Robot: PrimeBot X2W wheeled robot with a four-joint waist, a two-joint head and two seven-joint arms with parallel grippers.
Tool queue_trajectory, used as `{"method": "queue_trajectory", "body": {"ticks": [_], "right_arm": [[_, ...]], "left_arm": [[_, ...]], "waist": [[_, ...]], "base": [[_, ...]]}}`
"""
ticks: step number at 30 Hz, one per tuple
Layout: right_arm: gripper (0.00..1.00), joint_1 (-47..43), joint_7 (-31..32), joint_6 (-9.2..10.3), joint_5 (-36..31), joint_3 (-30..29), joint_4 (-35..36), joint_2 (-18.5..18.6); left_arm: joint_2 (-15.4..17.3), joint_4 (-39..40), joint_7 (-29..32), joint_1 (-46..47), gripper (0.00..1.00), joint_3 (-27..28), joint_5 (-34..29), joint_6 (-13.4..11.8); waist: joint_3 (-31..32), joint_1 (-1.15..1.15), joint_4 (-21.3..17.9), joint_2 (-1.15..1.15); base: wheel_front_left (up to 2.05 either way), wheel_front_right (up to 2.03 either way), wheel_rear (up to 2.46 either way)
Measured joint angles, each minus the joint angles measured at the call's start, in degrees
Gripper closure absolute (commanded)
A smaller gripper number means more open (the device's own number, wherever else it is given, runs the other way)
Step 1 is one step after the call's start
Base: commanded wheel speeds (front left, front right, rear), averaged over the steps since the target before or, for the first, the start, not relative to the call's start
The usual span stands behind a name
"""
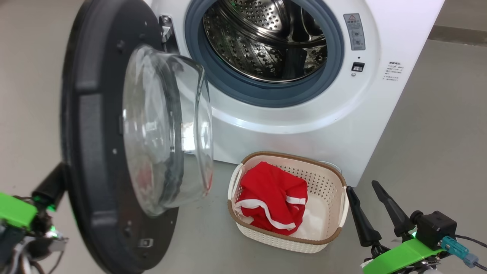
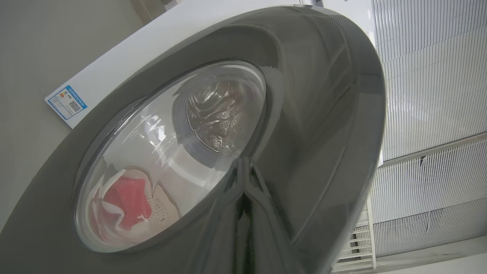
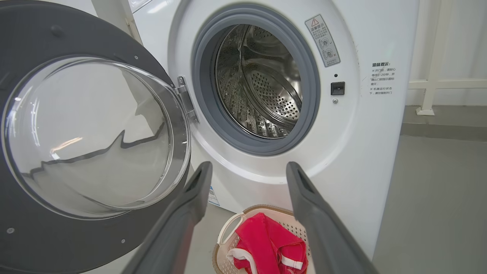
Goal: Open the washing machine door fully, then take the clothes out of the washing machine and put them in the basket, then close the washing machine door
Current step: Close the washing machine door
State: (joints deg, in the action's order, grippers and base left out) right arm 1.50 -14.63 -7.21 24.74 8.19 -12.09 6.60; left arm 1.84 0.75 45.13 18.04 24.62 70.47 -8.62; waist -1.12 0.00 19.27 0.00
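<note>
Standing open, washing machine door (image 1: 95,152), glass bulge (image 1: 167,129) pointing toward basket (image 1: 323,182).

I note red clothes (image 1: 272,194) with white bands; cream perforated basket (image 1: 331,179), brown rim (image 1: 285,154); white washing machine (image 1: 304,125), grey-blue ring (image 1: 262,95); black-rimmed door (image 1: 87,152).

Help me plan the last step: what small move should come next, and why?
Probably push the washing machine door toward closed with the left gripper. The drum looks empty and the clothes lie in the basket. The shut left gripper sits right at the door's outer face.
</note>
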Motion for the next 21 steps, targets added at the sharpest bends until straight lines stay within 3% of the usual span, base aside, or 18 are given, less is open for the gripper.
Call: {"method": "queue_trajectory", "body": {"ticks": [10, 21], "right_arm": [[0.00, 0.5, 0.0, 0.00, 0.5, 0.2, -0.2, 0.2], [0.00, 1.5, 0.0, 0.01, 0.6, 0.4, -0.5, 0.5]], "left_arm": [[0.0, 4.1, -4.7, -3.9, 1.00, -7.4, 5.5, -1.0], [0.1, 5.8, -6.9, -5.4, 1.00, -11.5, 9.1, -1.2]], "waist": [[-0.9, 0.00, -1.3, 0.00], [-1.9, 0.00, -3.4, 0.00]], "base": [[0.00, 0.00, 0.00], [0.00, 0.00, 0.00]]}}
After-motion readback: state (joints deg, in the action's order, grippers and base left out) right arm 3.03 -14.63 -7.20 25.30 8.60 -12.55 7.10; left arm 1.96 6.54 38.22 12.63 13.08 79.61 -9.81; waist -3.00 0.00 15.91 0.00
